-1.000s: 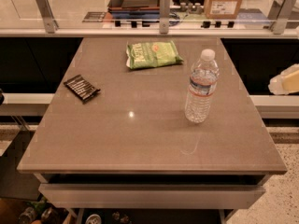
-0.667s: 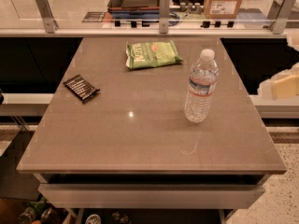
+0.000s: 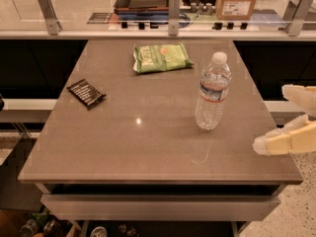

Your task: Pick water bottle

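Observation:
The water bottle stands upright on the right half of the brown table. It is clear ribbed plastic with a white cap and a white-blue label with a red stripe. My gripper comes in from the right edge of the view, level with the bottle's lower half. Its two cream fingers are spread apart with nothing between them. It is to the right of the bottle, apart from it, over the table's right edge.
A green snack bag lies flat at the back of the table. A dark flat packet lies at the left. A glass barrier with metal posts runs behind the table. A cardboard box sits beyond it.
My gripper has moved further into view from the right and lower, closer to the water bottle. The bottle, bag and packet have not moved.

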You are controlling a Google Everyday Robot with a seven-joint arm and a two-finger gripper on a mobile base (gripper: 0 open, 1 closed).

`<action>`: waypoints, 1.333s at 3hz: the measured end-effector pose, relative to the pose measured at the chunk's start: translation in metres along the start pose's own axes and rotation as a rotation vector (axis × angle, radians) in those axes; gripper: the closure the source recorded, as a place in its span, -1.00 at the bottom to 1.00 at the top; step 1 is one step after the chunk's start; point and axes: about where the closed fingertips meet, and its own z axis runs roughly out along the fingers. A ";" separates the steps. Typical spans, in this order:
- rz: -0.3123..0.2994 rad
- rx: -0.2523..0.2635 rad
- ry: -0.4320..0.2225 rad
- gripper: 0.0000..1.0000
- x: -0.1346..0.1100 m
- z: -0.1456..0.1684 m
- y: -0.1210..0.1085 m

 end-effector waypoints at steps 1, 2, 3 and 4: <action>-0.001 0.000 0.000 -1.00 -0.001 0.000 0.000; -0.020 -0.053 -0.037 -1.00 0.009 0.010 -0.009; -0.085 -0.107 -0.080 -1.00 0.018 0.024 -0.026; -0.157 -0.137 -0.116 -1.00 0.020 0.034 -0.040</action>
